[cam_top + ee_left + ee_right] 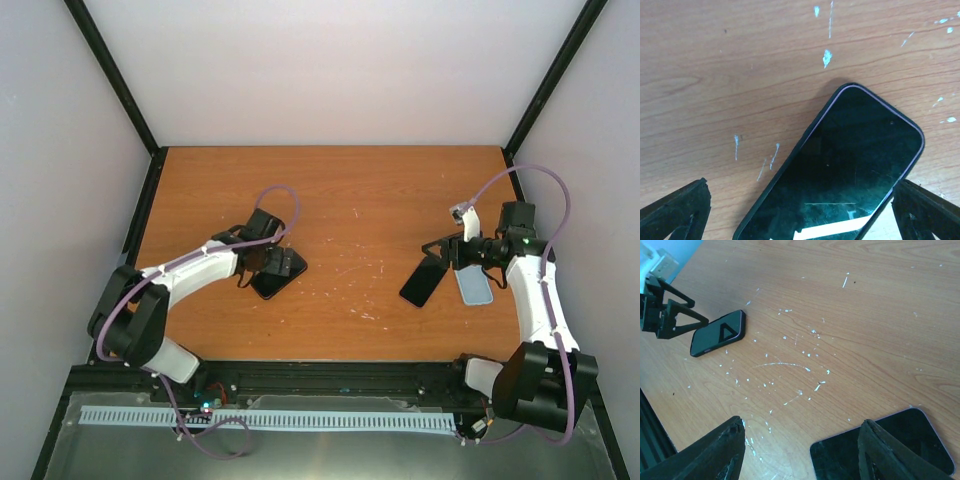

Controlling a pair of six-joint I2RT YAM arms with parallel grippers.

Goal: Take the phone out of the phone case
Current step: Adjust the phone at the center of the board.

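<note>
Top external view has two dark phones flat on the bench, well apart: the left phone sits under the wrist of the left arm, and the right phone is by the right arm. Just beside the right phone, on its outer side, lies a light blue phone case, or at least that's what it looks like, too small to tell more. Left jaws are spread wide, one black finger on each side of the left phone, which lies screen up with a thin purplish rim. It isn't pinched, though one finger sits right at its corner. Right jaws are parted too, with nothing in them; the right wrist view shows bare wood between them and the right phone's end low by one finger. Can't tell if either phone has a case on it.
</note>
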